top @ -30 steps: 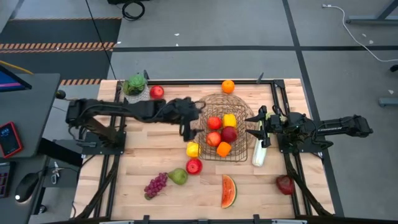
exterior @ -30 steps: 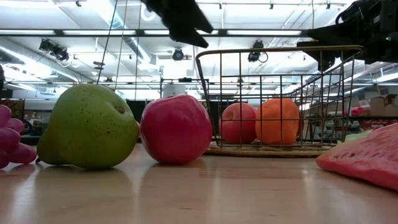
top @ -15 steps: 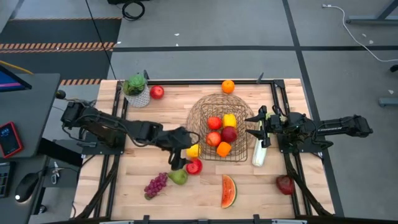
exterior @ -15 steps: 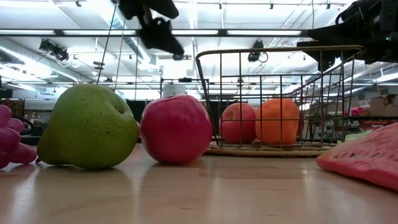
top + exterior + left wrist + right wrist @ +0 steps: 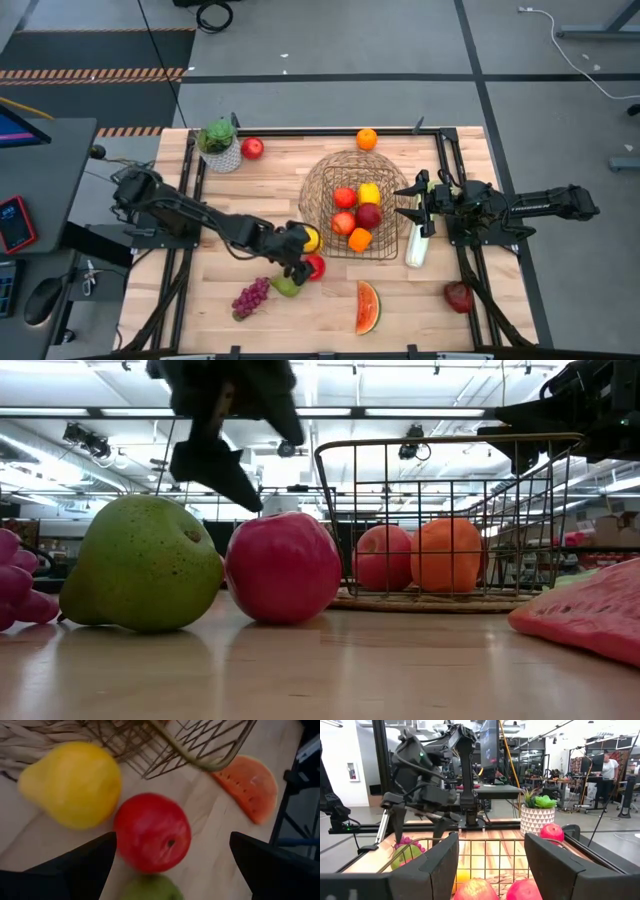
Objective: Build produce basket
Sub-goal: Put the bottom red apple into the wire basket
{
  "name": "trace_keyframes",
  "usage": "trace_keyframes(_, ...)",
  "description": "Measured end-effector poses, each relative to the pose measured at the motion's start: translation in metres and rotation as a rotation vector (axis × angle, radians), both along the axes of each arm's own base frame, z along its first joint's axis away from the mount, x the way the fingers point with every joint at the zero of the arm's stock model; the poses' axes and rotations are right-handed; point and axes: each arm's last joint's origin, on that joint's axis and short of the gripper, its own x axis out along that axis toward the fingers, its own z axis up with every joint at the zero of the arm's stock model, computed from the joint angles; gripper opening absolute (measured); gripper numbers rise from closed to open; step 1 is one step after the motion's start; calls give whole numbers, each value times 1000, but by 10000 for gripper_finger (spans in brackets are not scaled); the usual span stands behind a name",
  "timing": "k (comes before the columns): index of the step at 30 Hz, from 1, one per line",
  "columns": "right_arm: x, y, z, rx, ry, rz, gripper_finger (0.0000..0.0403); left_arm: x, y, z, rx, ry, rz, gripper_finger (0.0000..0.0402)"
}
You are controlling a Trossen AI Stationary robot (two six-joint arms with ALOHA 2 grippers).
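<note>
High view, basket (image 5: 325, 175) holding apples, an orange, yellow piece, left gripper (image 5: 298, 268) spread wide above red apple (image 5: 315, 266), right gripper (image 5: 415, 205) clamping basket rim.

Grey floor (image 5: 330, 45) w/ black tape; ceiling striplights (image 5: 90, 412).

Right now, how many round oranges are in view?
2. One round orange sits at the wooden table's far edge, outside the dark wire-mesh basket. The other lies inside the basket, on its near side. More could be hidden under other fruit.
</note>
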Motion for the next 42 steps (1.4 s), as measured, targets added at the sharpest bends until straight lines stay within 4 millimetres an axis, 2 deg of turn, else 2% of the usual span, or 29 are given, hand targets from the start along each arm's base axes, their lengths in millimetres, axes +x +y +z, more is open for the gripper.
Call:
trace_keyframes(5,0,0,0,0,1,0,231,16,-5,5,43,69,55,396)
trace_keyframes(9,0,0,0,0,1,0,231,22,-7,0,54,178,106,396)
trace_keyframes(19,0,0,0,0,-1,0,231,42,-24,-6,82,233,91,396)
trace_keyframes(26,0,0,0,0,-4,1,231,41,-32,-9,193,239,79,396)
trace_keyframes(37,0,0,0,0,-4,0,231,35,-40,-11,233,257,54,396)
trace_keyframes(42,0,0,0,0,-4,0,231,30,-44,-22,285,240,66,396)
